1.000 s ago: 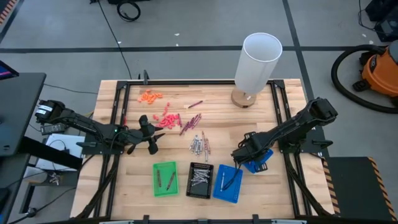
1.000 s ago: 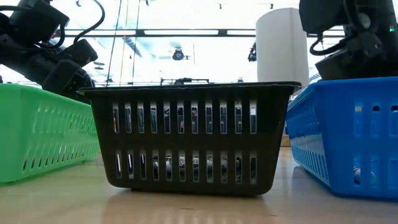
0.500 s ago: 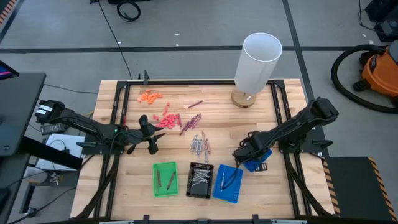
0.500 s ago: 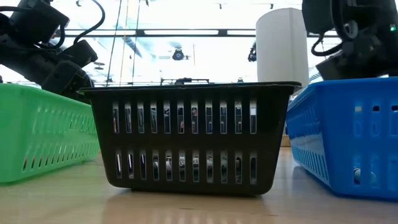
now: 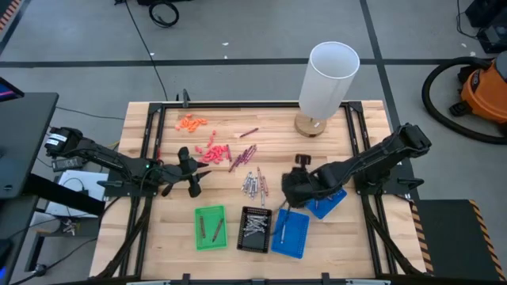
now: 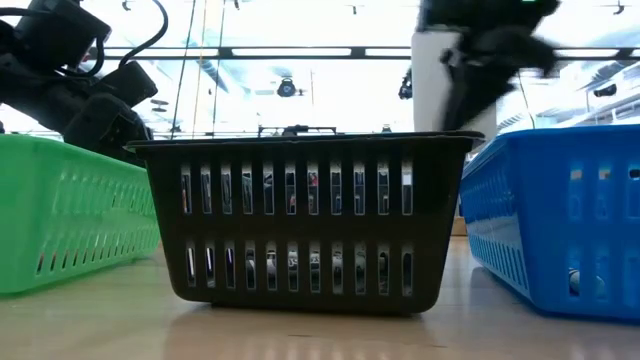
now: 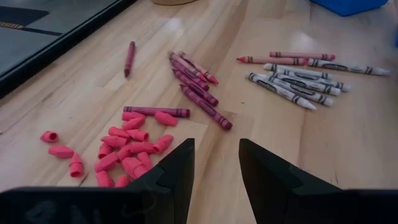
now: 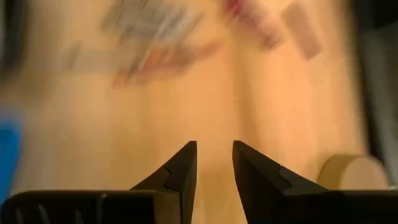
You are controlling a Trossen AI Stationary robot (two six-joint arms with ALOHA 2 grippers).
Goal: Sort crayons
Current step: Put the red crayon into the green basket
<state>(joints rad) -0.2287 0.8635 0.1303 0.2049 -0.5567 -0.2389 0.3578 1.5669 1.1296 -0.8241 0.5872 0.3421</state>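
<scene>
Maroon crayons (image 5: 242, 157) (image 7: 196, 87) and silvery grey crayons (image 5: 252, 184) (image 7: 298, 84) lie flat on the wooden table, with one maroon crayon (image 5: 249, 132) lying apart. More crayons lie in the green tray (image 5: 210, 227), the black tray (image 5: 255, 229) and the blue tray (image 5: 290, 232). My left gripper (image 5: 192, 170) (image 7: 216, 155) is open and empty, left of the maroon group. My right gripper (image 5: 291, 188) (image 8: 214, 158) is open and empty, right of the grey crayons, above the table.
Coral-pink stubby bits (image 5: 214, 152) (image 7: 127, 155) and orange bits (image 5: 191, 122) lie at the far left. A tall white cylinder (image 5: 327, 79) stands at the far right. A second blue piece (image 5: 326, 204) lies under my right arm. Black rails run along both sides.
My right gripper has swung quickly from above the second blue piece toward the table's left and far side, toward the grey crayons, and has turned. It holds nothing. My left arm has kept still.
</scene>
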